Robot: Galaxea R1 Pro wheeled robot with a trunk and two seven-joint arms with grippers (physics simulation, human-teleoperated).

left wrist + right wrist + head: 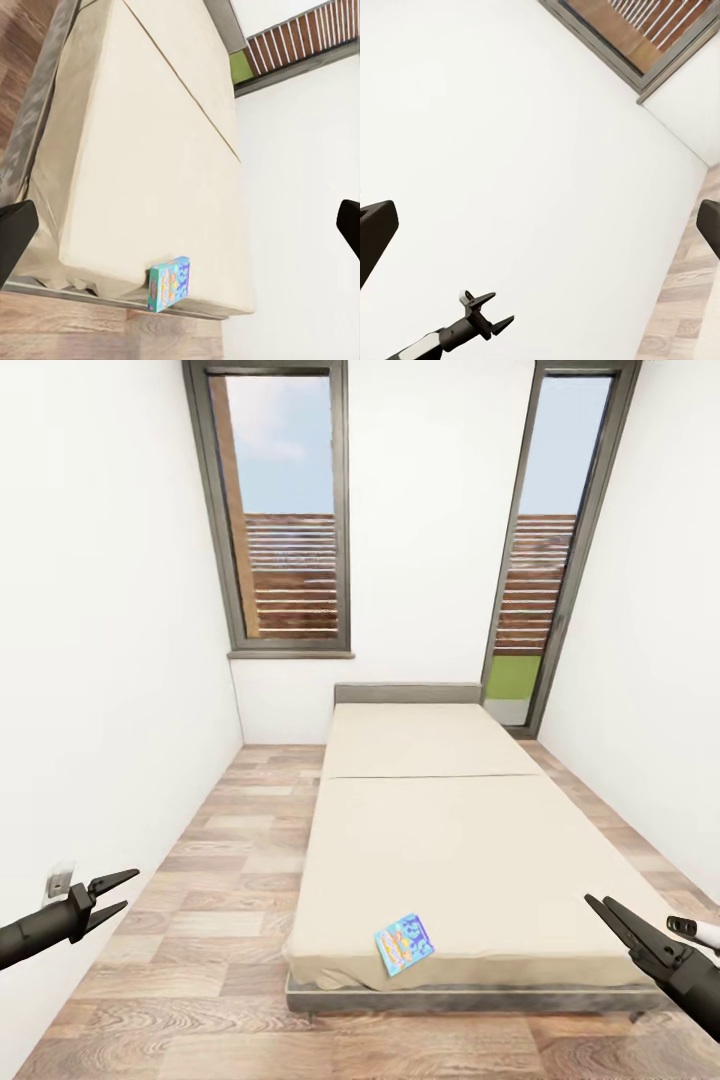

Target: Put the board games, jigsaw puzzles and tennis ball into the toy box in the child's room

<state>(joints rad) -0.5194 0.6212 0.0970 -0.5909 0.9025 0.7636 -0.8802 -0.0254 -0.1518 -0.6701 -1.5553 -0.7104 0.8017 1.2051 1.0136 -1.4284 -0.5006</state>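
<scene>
One light-blue board game lies flat near the foot edge of the bed, skewed diagonally, between both empty, spread-jawed grippers but closer to the right gripper than the left gripper, so probably righty's grab.

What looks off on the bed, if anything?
One thing: a light blue board game lies skewed near the foot edge of the bed, turned at an angle to the mattress edge. The rest of the mattress is bare and flat. Both grippers, left and right, hang open and empty.
</scene>
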